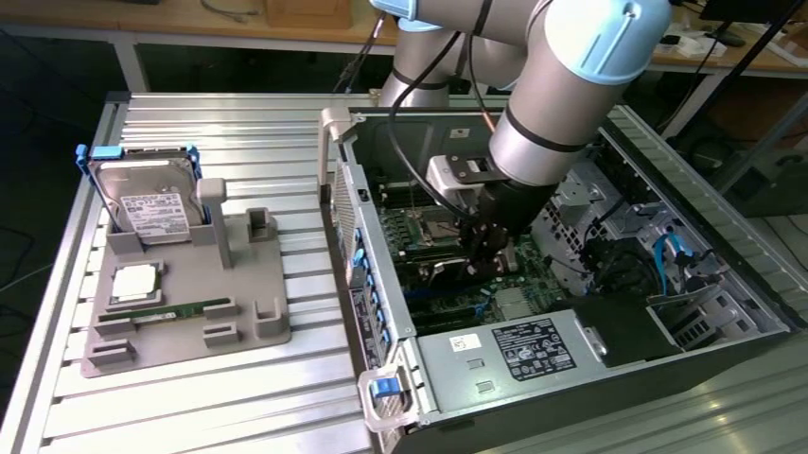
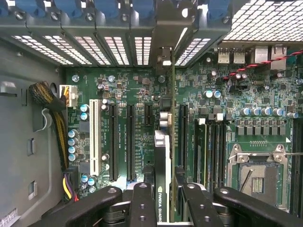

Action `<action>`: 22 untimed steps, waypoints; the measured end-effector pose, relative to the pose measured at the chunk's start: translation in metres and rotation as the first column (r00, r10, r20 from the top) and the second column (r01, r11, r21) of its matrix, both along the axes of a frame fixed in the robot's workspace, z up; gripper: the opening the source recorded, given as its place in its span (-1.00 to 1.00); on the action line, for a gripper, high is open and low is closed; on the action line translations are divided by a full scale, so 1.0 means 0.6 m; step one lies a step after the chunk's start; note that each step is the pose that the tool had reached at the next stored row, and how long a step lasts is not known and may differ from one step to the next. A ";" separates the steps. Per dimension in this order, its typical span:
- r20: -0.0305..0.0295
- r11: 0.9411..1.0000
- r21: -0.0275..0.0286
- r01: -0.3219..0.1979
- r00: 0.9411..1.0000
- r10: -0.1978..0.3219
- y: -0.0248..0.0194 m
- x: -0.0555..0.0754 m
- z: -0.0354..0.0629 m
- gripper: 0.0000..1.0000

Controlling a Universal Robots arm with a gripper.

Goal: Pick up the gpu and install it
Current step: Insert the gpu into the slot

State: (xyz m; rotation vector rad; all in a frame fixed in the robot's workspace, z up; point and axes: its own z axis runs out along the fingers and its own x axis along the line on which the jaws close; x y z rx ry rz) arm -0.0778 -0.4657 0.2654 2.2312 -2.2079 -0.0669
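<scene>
Gripper [image 2: 163, 210]: fingers [image 2: 142, 203] pinch the gpu [image 2: 162, 156] from both sides. Card is held edge-on, approx. perpendicular to the motherboard [image 2: 128, 90]. Pos.: inside the PC case [image 1: 343, 218], gpu over the exp. slot area, next to the black slots [image 2: 130, 142], bracket end toward the rear vent openings [image 2: 142, 49]. Seated or not: cannot tell. CPU socket [image 2: 258, 177] lies to one side. Outside the case, on the table [image 1: 227, 407]: grey holder [image 1: 189, 326] w/ hard drive [image 1: 149, 203] upright, well apart from the gripper.
</scene>
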 end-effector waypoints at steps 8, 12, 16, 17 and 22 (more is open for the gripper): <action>0.000 1.000 -0.002 0.000 1.000 0.000 0.0016 0.002 0.000 -0.47; 0.000 1.000 -0.004 0.000 1.000 0.000 0.0035 0.002 0.000 -0.47; 0.000 1.000 -0.004 0.000 1.000 0.000 0.0038 0.002 0.000 -0.47; 0.000 1.000 -0.004 0.000 1.000 0.000 0.0044 0.002 0.000 -0.47; 0.003 1.000 -0.004 0.001 1.000 -0.001 0.0084 -0.001 -0.001 -0.47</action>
